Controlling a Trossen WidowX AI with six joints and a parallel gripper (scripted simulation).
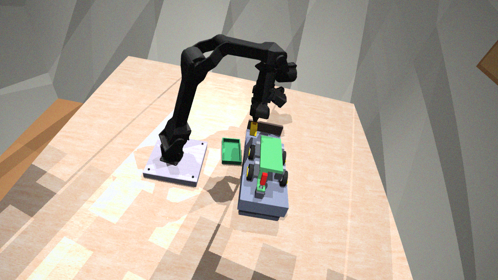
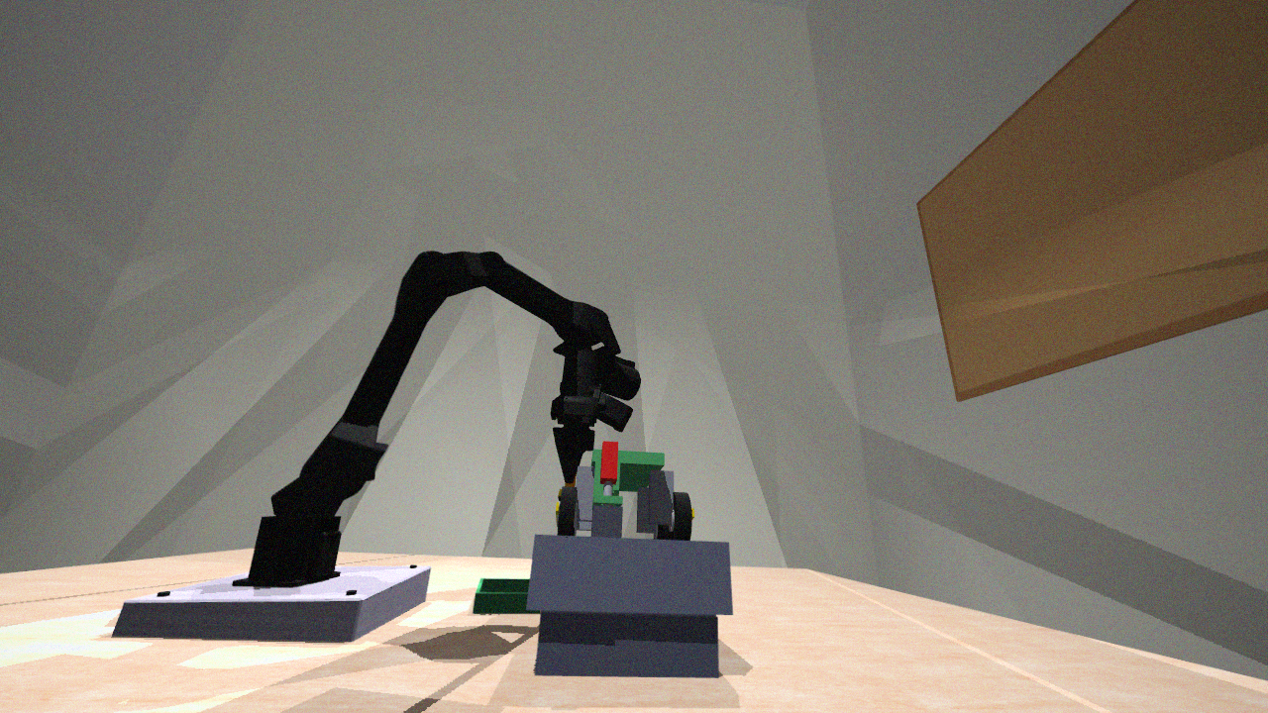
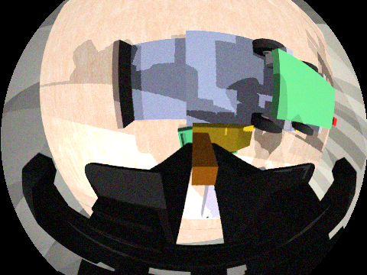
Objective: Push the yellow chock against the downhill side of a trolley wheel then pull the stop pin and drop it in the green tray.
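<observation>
One pale wood-grained worktop [image 1: 323, 146] [image 2: 851, 629] [image 3: 88, 103] carries everything. On it stands the slate-coloured, slab-sided ramp [image 1: 262, 205] [image 2: 629, 576] [image 3: 164, 107], bearing the green-topped trolley [image 1: 271, 153] [image 2: 640, 458] [image 3: 303, 89] with its round black wheels. Near the ramp sits the shallow, rectangular green tray [image 1: 231, 163] [image 2: 505, 602] [image 3: 184, 134], with nothing inside. At the ramp's downhill end, the claw [image 1: 255, 120] [image 2: 570, 481] [image 3: 201, 148] pinches the blocky orange handle of the yellow chock [image 1: 253, 129] [image 3: 229, 137], apart from the wheels. The red-headed stop pin [image 1: 263, 178] [image 2: 609, 462] [image 3: 334, 121] stands in its uphill holder.
</observation>
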